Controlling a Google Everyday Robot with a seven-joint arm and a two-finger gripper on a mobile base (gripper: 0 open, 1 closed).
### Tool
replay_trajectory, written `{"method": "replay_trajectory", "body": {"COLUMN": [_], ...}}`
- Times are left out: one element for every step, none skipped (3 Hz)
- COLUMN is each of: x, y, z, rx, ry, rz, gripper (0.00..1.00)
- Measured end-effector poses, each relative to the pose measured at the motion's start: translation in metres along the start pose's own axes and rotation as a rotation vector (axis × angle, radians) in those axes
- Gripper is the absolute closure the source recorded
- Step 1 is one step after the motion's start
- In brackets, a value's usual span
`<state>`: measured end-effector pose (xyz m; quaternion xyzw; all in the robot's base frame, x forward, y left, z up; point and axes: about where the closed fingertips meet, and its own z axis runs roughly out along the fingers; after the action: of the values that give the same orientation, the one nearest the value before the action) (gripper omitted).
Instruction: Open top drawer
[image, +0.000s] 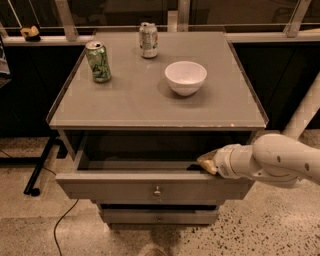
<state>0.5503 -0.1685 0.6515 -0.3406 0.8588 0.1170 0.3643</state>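
Observation:
The top drawer (125, 189) is a wide grey drawer under the cabinet top, pulled partly out, with a small round metal knob (157, 190) at the centre of its front. Its dark interior shows above the front panel. My gripper (206, 164) comes in from the right on a white arm and rests at the upper edge of the drawer front, near its right end, reaching into the open gap. A slimmer grey drawer front (159, 216) sits below, closed.
On the grey cabinet top (125, 102) stand a green can (98, 61) at the left, a white and silver can (148, 40) at the back, and a white bowl (185, 77). A black stand leg (40, 165) and a cable lie on the floor at the left.

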Motion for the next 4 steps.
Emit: {"method": "replay_trajectory", "body": {"x": [0.012,0.01,0.024,0.021], "y": [0.015,0.014,0.034,0.033], "z": [-0.005,-0.007,-0.016,-0.017], "rx": [-0.043,-0.043,-0.095,-0.095], "ry": [0.001,0.001,-0.004,-0.004], "rz": [-0.008,-0.008,-0.023,-0.023], "gripper": [1.0,1.0,1.0,1.0]}}
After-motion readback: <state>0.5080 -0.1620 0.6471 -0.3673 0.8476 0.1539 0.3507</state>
